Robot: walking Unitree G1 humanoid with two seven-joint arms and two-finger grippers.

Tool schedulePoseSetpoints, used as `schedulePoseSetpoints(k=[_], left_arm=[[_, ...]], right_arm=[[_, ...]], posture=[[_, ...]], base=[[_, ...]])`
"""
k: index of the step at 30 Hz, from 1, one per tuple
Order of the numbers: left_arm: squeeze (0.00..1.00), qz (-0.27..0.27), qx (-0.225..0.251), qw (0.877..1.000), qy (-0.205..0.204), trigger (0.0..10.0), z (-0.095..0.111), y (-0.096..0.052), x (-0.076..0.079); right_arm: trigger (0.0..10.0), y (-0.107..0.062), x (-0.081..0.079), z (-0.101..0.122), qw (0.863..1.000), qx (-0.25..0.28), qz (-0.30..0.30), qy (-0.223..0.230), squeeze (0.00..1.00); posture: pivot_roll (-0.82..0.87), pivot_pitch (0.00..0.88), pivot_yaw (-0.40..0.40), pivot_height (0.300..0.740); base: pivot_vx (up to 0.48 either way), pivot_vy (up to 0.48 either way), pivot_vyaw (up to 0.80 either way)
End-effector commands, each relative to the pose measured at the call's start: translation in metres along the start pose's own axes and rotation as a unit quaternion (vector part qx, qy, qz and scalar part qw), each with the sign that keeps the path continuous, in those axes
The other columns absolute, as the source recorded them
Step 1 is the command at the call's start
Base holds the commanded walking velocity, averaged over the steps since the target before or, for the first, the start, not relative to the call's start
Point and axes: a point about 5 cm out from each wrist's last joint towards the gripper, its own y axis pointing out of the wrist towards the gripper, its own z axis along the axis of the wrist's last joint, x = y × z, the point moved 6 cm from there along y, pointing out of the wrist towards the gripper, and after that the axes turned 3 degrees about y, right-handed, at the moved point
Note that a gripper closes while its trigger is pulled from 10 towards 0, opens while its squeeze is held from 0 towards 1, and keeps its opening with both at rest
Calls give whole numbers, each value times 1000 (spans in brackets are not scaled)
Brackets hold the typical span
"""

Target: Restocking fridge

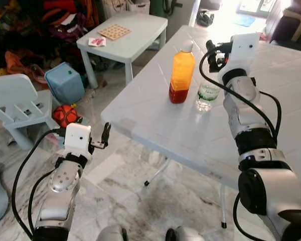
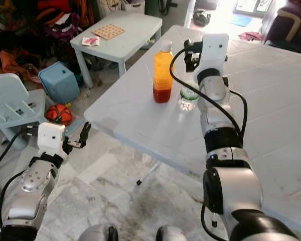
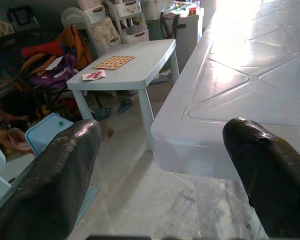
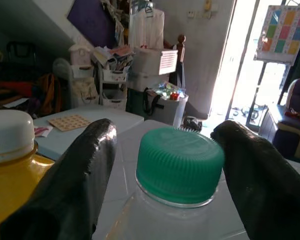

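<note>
right end effector (image 4: 162, 165) raised over the large white plastic tabletop (image 1: 155, 120), upper centre-right of the left eye frame. its two black fingers (image 4: 75, 175) are spread apart, one on each side of the green ribbed screw cap (image 4: 180, 162) of a small clear plastic water bottle (image 1: 207, 95). a gap shows only between cap and left finger in the right wrist frame; nothing is gripped.

the water bottle stands upright on the tabletop, centre-right of the left eye frame. just beside it, to frame-left, stands a taller bottle of orange juice with a white cap (image 1: 182, 74), upright, darker red at the base. whether the two bottles touch cannot be told.

left end effector (image 1: 103, 137) sits low in the lower left of the left eye frame, over the marble floor (image 1: 140, 201), short of the tabletop's near corner. its fingers (image 3: 55, 180) are parted and hold nothing; the left wrist frame looks between them at the tabletop edge.

surroundings: a small pale green plastic side table (image 1: 130, 37) in the upper left of the left eye frame carries a tan perforated board (image 1: 114, 31) and a small pink-and-white card (image 1: 97, 42). a light blue plastic bin (image 1: 65, 83) and an orange ball (image 1: 65, 114) lie on the floor at mid-left, next to a pale child's chair (image 1: 17, 105). clutter of bags and clothes fills the top left corner.
</note>
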Motion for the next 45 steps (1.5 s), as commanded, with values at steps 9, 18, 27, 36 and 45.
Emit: schedulePoseSetpoints(k=[9,18,27,36,45], left_arm=[[0,-1,-1,1000,7,10000,2,1,1],[0,2,0,1000,7,10000,2,3,2],[0,6,1,1000,10,10000,2,4,0],[0,-2,1,1000,15,10000,1,5,4],[0,0,1,1000,20,10000,1,4,1]], right_arm=[[667,6,0,9,1000,9,1,5,0],[588,7,4,8,1000,0,-4,-3,0],[1176,-3,4,1,999,-30,1,-13,0],[980,-32,-4,-12,999,-51,9,3,0],[1255,-70,-19,-28,994,-96,45,23,0]], posture=[[53,72,15,740],[52,66,9,740],[50,57,2,740],[42,49,6,740],[41,43,3,740]], base=[[0,0,0],[0,0,0],[0,0,0],[0,0,0],[0,0,0]])
